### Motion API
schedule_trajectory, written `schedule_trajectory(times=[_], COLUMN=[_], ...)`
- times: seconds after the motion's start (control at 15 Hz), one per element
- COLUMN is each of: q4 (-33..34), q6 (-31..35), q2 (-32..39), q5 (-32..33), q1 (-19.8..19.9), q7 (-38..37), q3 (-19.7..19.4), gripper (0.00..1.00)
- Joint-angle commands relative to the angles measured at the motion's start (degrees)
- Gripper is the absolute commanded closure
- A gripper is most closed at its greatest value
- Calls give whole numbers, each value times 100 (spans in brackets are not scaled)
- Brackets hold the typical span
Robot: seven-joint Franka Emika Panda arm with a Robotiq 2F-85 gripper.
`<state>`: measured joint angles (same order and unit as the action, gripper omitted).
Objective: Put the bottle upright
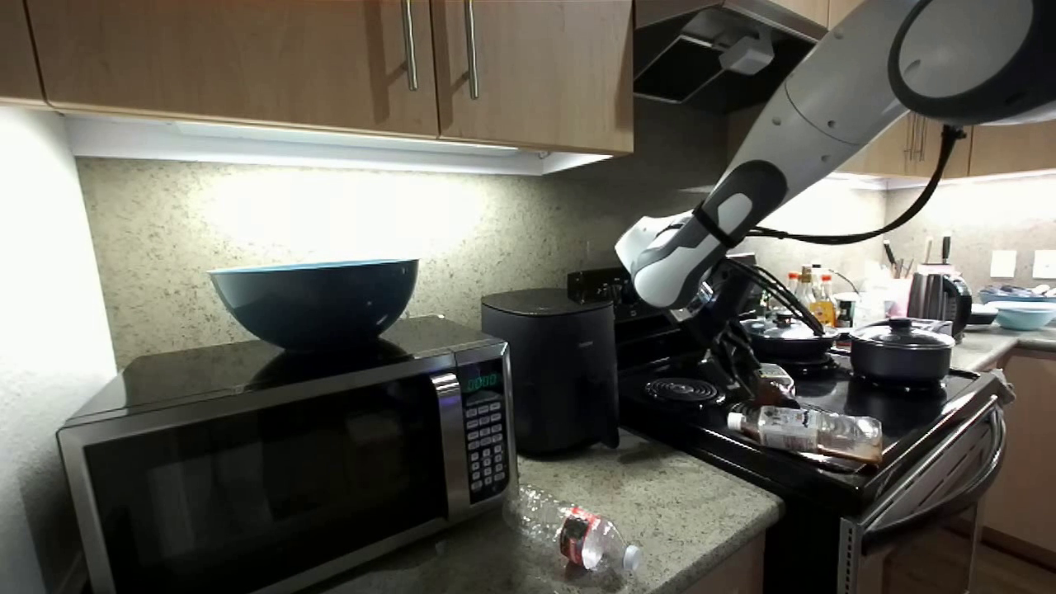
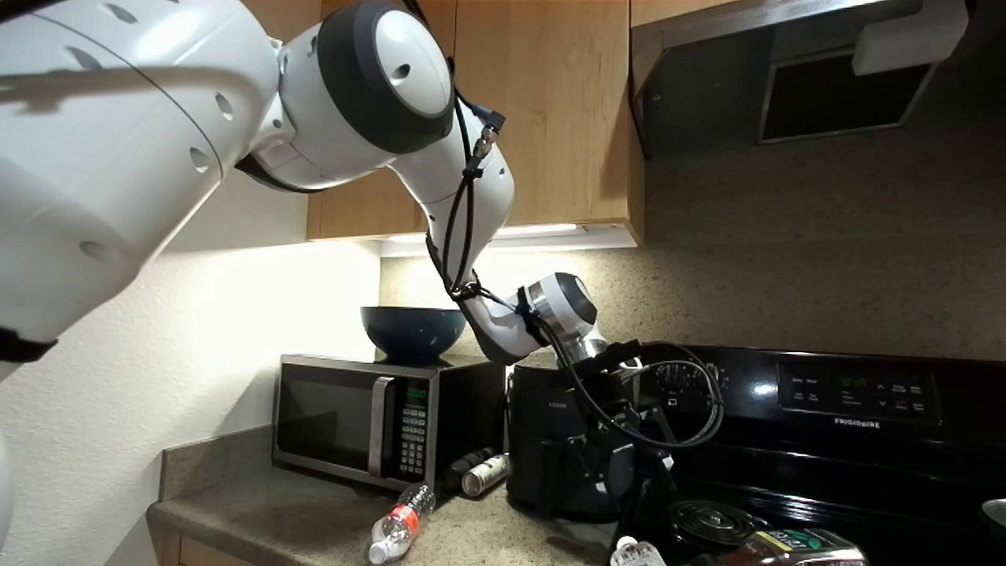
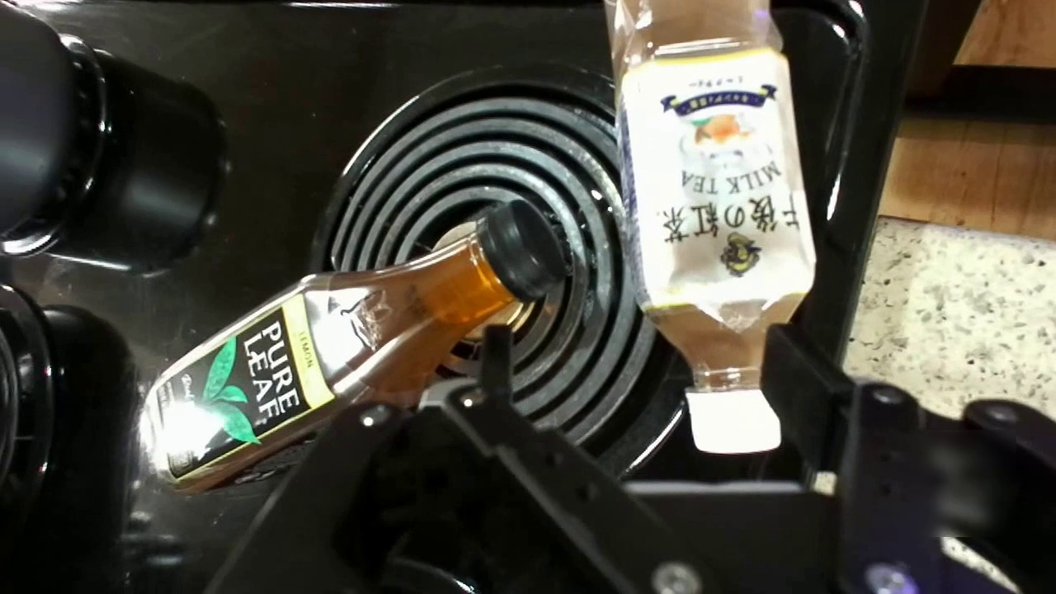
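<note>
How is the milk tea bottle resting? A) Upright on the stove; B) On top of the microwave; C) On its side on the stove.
C: in an exterior view the milk tea bottle lies lengthwise on the stove, its white cap pointing sideways, not up.

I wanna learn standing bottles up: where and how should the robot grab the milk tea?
Probably by the neck, from above, squeezing both sides: the milk tea lies on its side and looks slimmest there, by its white cap.

The hand [image 2: 638, 479] hangs before the black air fryer [image 2: 542, 436], near a white-capped bottle [image 2: 637, 556]
</note>
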<state>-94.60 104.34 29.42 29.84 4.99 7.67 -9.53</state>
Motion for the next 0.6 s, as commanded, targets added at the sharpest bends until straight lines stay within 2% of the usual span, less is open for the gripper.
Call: schedule_trajectory(times=[0.0,0.2,0.27,0.33,0.4,0.53], q4=[-249,-331,-366,-399,-432,-493], q6=[292,460,513,556,589,628], q2=[-86,11,48,76,104,137], q5=[14,-114,-161,-194,-220,-276], q1=[65,109,126,141,159,203], q7=[236,410,450,494,522,555], q3=[148,260,291,309,314,310], gripper=[0,0,5,13,32,45])
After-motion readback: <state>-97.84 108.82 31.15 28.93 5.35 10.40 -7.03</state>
